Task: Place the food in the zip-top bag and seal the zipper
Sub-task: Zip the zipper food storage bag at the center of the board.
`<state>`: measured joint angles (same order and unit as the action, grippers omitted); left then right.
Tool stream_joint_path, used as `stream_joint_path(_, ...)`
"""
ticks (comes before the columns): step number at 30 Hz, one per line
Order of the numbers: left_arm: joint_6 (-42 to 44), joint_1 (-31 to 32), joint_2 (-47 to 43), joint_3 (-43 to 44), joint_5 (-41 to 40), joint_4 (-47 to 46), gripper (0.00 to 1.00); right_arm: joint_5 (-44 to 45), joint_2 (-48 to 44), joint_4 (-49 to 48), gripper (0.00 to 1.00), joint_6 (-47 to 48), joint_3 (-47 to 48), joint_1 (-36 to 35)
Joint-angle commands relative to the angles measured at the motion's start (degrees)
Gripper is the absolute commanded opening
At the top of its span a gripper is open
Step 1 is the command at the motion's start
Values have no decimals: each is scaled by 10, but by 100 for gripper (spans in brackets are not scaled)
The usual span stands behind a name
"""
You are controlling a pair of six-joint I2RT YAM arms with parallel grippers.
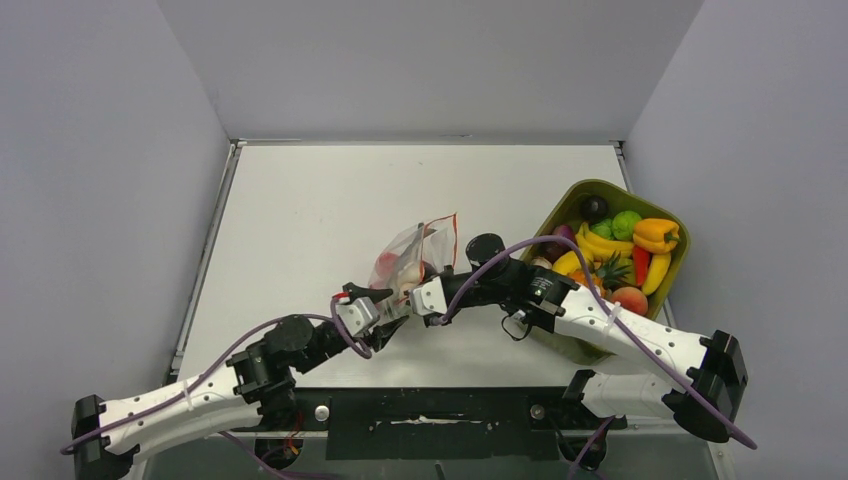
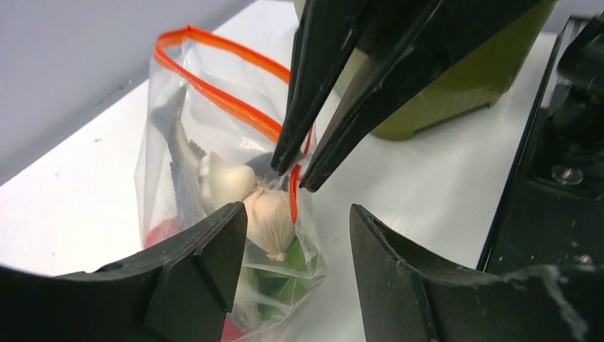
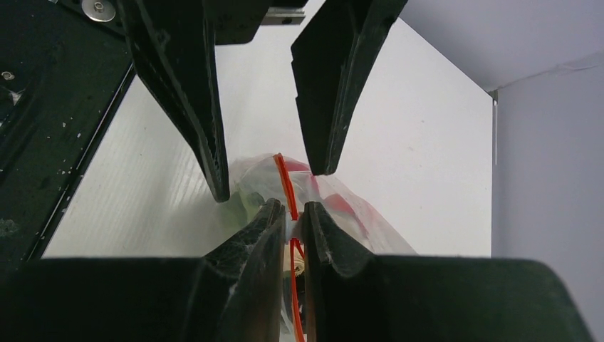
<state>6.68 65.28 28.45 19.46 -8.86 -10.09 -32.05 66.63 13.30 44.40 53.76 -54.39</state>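
The zip-top bag (image 1: 412, 252) lies mid-table, clear, with a beige garlic piece (image 2: 269, 217), green and red food inside. My right gripper (image 3: 292, 208) is shut on the orange-red zipper (image 3: 283, 174), at a small white slider near the bag's end. From the left wrist view, the right gripper (image 2: 295, 178) pinches the zipper (image 2: 228, 100) from above. My left gripper (image 2: 295, 214) stands open just in front of the bag's lower corner, touching nothing. Part of the zipper further along still gapes as a loop. From above, the left gripper (image 1: 388, 310) and right gripper (image 1: 412, 297) meet at the bag's near end.
An olive-green tub (image 1: 575, 195) at the right holds several more toy fruits and vegetables (image 1: 620, 250). It sits just behind the right arm, also seen as the green tub (image 2: 441, 100). A black mounting rail (image 1: 430, 410) runs along the near table edge.
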Motion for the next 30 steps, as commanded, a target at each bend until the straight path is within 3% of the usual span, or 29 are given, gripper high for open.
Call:
stream_joint_path(1,29,1,46,33,-12,-37,53,-22,-13,-41,0,-3,2,2)
stream_joint_path(4,41,1,62,38,-9,-49,46,-27,-16,-39,0,-2,1,1)
stream_joint_path(8,46,1,68,40,-7,-51,9,-28,-21,-37,0,3,-1,2)
stream_joint_path(10,43,1,63,42,-4,-45,0,-24,-19,-27,0,8,0,3)
stream_joint_path(30,29,1,-75,48,-13,40,0,-3,-32,47,0,33,19,68)
